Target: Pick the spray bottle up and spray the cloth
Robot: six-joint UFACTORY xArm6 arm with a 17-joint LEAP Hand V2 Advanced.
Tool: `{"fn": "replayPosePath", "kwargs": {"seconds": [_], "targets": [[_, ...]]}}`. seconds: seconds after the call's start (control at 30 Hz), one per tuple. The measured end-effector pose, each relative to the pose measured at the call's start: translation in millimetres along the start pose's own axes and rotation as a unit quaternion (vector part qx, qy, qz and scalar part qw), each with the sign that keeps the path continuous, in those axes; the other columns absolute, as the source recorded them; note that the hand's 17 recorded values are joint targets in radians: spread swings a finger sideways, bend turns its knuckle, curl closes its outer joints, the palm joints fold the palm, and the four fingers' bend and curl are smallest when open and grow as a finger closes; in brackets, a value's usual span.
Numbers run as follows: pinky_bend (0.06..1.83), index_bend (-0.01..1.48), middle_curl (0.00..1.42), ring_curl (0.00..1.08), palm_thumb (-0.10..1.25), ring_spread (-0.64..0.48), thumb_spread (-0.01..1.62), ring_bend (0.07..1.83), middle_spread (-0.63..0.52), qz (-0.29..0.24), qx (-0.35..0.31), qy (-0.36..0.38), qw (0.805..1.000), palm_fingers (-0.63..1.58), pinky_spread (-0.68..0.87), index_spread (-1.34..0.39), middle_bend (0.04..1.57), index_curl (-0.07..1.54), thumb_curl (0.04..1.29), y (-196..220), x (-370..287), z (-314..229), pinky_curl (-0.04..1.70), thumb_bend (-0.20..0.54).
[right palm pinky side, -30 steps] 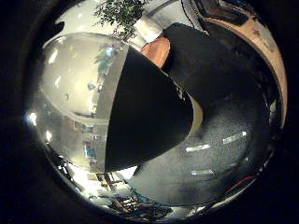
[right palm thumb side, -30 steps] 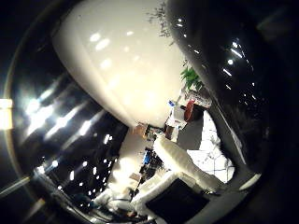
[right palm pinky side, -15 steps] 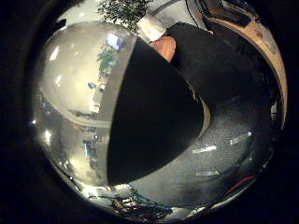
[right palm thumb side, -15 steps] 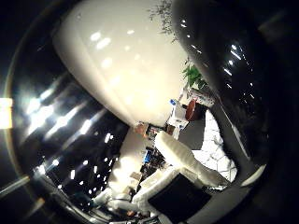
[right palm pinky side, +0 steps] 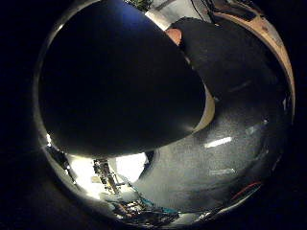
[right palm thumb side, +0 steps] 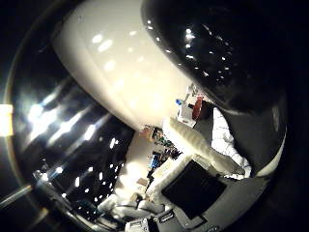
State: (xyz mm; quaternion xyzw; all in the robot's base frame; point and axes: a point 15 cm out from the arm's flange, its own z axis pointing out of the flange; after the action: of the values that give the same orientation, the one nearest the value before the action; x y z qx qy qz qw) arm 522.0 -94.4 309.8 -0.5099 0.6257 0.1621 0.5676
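Close to palm, dark rounded surface [right palm pinky side: 120,86] blocks most view.

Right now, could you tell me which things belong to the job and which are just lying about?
Job: rounded dark body near the palm, probably the spray bottle; hand. I cannot make out the cloth.
Lying about: small red object; orange object.
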Motion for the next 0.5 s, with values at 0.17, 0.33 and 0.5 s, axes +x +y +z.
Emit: {"fn": "replayPosePath", "kwargs": {"seconds": [0.17, 0.33, 0.5], "targets": [[0.66, 0.22, 0.51, 0.36, 0.66, -0.18, 1.12, 0.83, -0.15, 0.000, 0.000, -0.001, 1.000, 0.51, -0.02, -0.27, 0.56, 0.36, 0.31, 0.3, -0.2, -1.0, 0.24, -0.018], [0.81, 0.25, 0.61, 0.44, 0.69, -0.23, 1.12, 0.99, -0.22, -0.005, 0.000, -0.003, 1.000, 0.66, -0.27, -0.32, 0.64, 0.44, 0.32, 0.6, -0.8, -1.3, 0.28, -0.015], [0.93, 0.36, 0.73, 0.52, 0.74, -0.24, 1.13, 1.09, -0.27, -0.006, 0.012, -0.011, 1.000, 0.75, -0.40, -0.39, 0.75, 0.56, 0.34, -4.9, -4.8, -1.4, 0.35, -0.013]]}}
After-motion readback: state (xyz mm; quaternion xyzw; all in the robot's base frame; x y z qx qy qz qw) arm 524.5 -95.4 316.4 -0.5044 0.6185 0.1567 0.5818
